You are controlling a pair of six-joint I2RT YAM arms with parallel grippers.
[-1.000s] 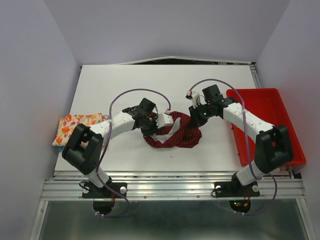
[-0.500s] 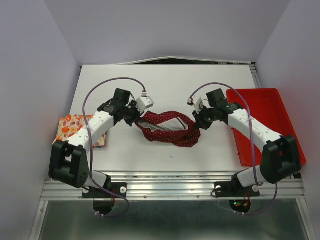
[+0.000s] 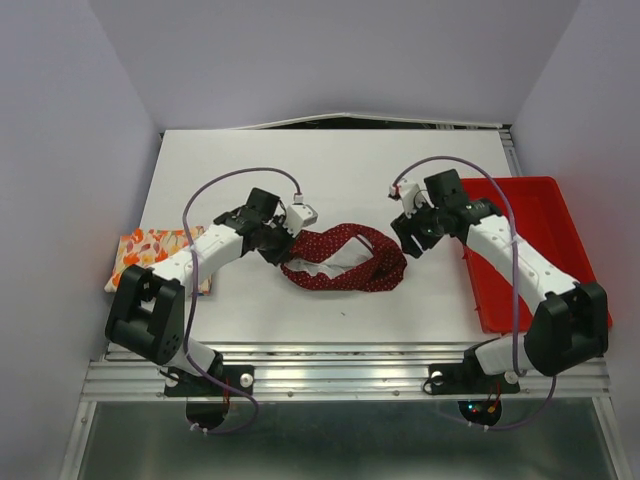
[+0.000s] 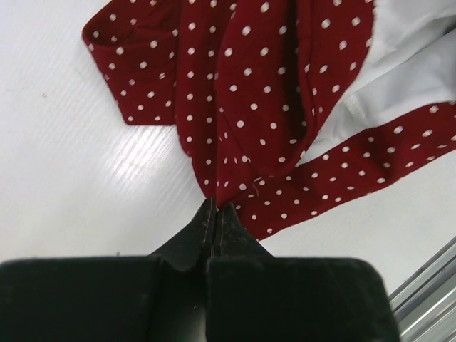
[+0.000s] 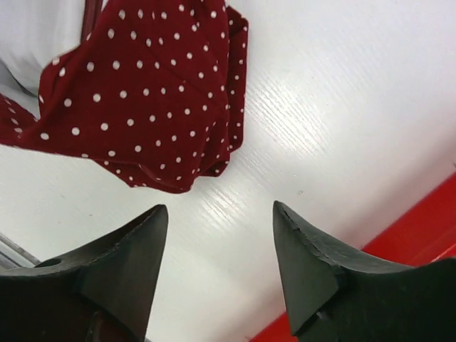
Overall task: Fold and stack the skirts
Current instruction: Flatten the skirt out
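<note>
The dark red dotted skirt (image 3: 345,260) lies stretched in a loose band across the middle of the surface (image 3: 330,170), with its white lining showing. My left hand (image 3: 284,243) is closed tight on the skirt's left end, the cloth pinched between the fingertips. My right hand (image 3: 408,238) stands just beside the skirt's right end, jaws wide, holding nothing and clear of the cloth. At the left edge lies a folded cream skirt with orange flowers (image 3: 150,248). A red tray (image 3: 545,205) sits at the right.
</note>
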